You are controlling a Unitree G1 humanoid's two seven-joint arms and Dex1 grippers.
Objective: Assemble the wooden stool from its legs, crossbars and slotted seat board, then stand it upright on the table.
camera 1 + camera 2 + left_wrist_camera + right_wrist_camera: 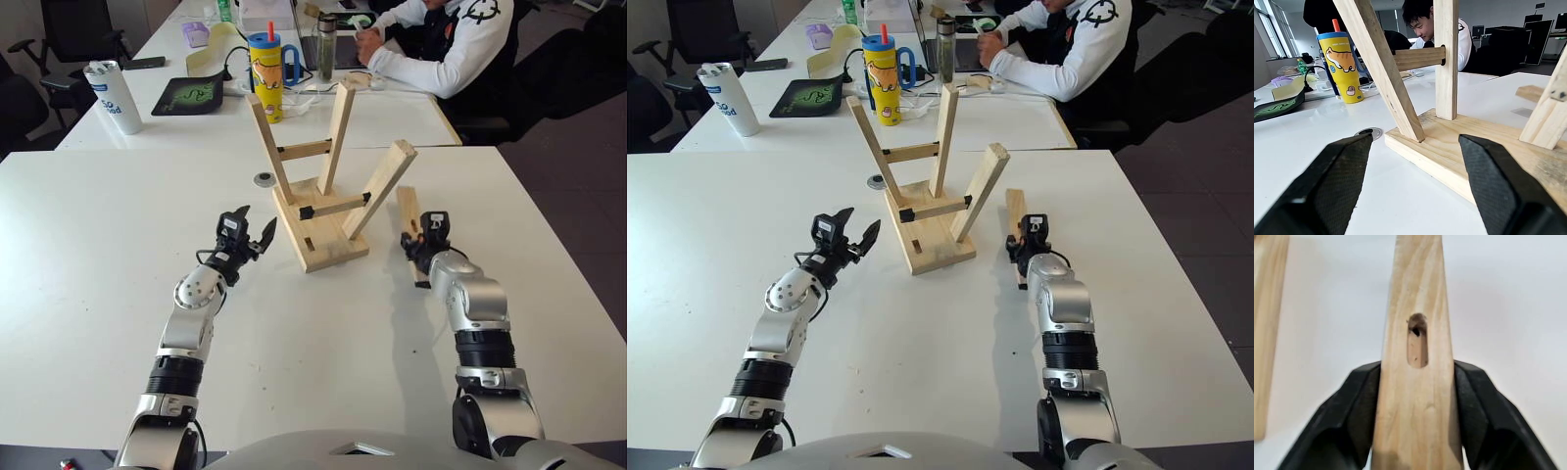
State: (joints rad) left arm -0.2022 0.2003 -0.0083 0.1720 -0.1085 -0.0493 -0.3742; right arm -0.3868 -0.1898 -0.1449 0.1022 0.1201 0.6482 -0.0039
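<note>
At the middle of the white table (98, 255) the stool sits upside down, its slotted seat board (331, 247) flat on the surface so that the legs can be pushed in from above. Three legs (337, 122) stand up out of it, the far two tied together by one crossbar (306, 150) and the third holding another with its end free; the near left corner looks to be the one without a leg. The fourth leg (408, 208) lies flat on the table just beside the right side of the board, and the right gripper (429, 233) is clamped around its near end, both pads pressed to the sides with the mortise slot (1417, 340) facing the wrist camera, probably so the slot can be lined up with a crossbar end. The left gripper (255, 223) hovers low just beside the board's opposite edge with its fingers (1342, 166) spread wide and empty, seemingly placed to brace the board when the last leg goes in. A yellow cup (265, 73) and a white tumbler (113, 96) stand well apart on the far table.
</note>
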